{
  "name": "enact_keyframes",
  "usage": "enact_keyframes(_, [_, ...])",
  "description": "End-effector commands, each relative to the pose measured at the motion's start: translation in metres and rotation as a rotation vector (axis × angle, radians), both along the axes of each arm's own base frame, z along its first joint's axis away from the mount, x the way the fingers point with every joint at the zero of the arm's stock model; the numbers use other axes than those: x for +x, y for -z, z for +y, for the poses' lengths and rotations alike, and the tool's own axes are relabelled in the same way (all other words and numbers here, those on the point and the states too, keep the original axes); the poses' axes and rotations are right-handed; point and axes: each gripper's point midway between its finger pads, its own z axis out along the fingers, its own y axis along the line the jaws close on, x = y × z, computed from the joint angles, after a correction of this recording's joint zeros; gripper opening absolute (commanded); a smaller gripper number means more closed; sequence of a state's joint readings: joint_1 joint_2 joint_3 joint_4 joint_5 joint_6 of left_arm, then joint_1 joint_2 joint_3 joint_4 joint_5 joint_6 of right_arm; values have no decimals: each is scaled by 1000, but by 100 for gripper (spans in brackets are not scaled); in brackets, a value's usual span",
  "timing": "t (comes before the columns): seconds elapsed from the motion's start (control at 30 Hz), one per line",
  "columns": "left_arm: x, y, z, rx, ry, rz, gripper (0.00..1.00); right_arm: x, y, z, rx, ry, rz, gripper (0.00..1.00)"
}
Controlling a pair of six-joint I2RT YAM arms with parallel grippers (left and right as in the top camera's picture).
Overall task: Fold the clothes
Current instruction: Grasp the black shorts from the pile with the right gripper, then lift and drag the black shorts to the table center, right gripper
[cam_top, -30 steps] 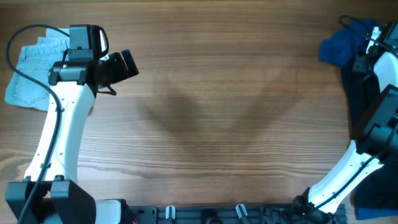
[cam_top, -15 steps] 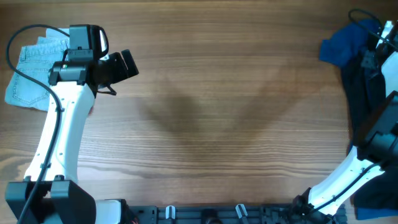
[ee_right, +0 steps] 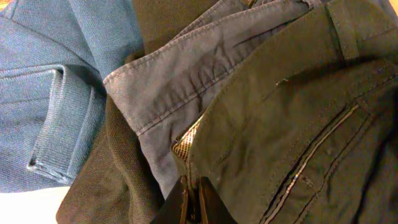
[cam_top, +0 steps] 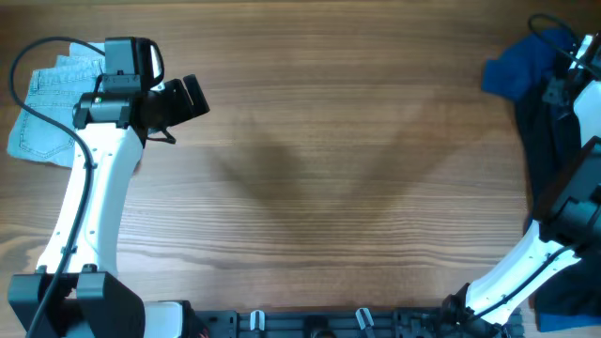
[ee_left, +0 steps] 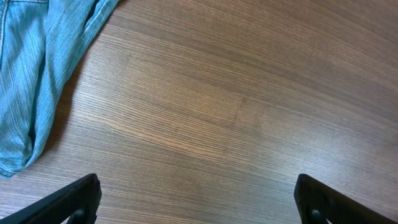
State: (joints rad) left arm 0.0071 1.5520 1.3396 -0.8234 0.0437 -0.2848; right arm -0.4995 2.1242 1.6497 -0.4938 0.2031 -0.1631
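On the wooden table (cam_top: 319, 103), denim shorts (cam_top: 42, 108) lie far left.

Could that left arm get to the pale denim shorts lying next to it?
Probably yes: the denim shorts lie uncovered right beside the open left gripper, with only bare table around them.

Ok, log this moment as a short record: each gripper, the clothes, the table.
left gripper: open, empty, above bare wood
right gripper: shut, apparently pinching the edge of the black shorts
denim shorts: at the left edge of the table, not held
blue garment: in the pile at the right edge
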Motion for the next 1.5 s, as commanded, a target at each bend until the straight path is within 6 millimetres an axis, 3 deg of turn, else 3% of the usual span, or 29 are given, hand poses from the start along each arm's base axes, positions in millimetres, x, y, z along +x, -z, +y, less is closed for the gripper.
enact_keyframes(0.0, [3,-3,-4,-2,24,-9,100,3,-32,-2,-2,23,-75,4])
enact_keyframes(0.13, [3,-3,-4,-2,24,-9,100,0,-153,22,-13,-34,-318,4])
enact_keyframes(0.23, [3,-3,-4,-2,24,-9,100,-12,-213,49,17,-88,-447,4])
enact_keyframes(0.3, [3,-3,-4,-2,24,-9,100,-11,-242,84,110,-178,-543,4])
enact_keyframes(0.37, [3,-3,-4,-2,24,-9,100,1,-253,134,246,-297,-598,4])
enact_keyframes(0.4, [3,-3,-4,-2,24,-9,100,6,-254,154,297,-341,-607,4])
enact_keyframes(0.5, [3,-3,-4,-2,24,-9,100,31,-247,259,443,-517,-586,4])
enact_keyframes(0.57, [3,-3,-4,-2,24,-9,100,46,-230,335,514,-625,-544,4])
enact_keyframes(0.7, [3,-3,-4,-2,24,-9,100,63,-162,464,612,-784,-422,4])
enact_keyframes(0.73, [3,-3,-4,-2,24,-9,100,63,-138,506,647,-833,-391,4])
enact_keyframes(0.83, [3,-3,-4,-2,24,-9,100,45,-84,614,694,-986,-342,4])
enact_keyframes(0.9, [3,-3,-4,-2,24,-9,100,35,-68,644,679,-1028,-335,4])
enact_keyframes(0.97, [3,-3,-4,-2,24,-9,100,16,-67,680,673,-1126,-354,4])
enact_keyframes(1.07, [3,-3,-4,-2,24,-9,100,10,-79,698,673,-1182,-406,4])
enact_keyframes(1.13, [3,-3,-4,-2,24,-9,100,9,-77,698,671,-1180,-392,25])
enact_keyframes(1.17, [3,-3,-4,-2,24,-9,100,7,-76,698,676,-1185,-384,52])
enact_keyframes(1.23, [3,-3,-4,-2,24,-9,100,10,-83,693,653,-1205,-403,63])
enact_keyframes(1.3, [3,-3,-4,-2,24,-9,100,18,-108,674,622,-1203,-443,69])
enact_keyframes(1.37, [3,-3,-4,-2,24,-9,100,27,-125,636,578,-1142,-431,69])
enact_keyframes(1.43, [3,-3,-4,-2,24,-8,100,31,-113,594,517,-1096,-339,66])
enact_keyframes(1.47, [3,-3,-4,-2,24,-8,100,31,-95,566,475,-1051,-255,64])
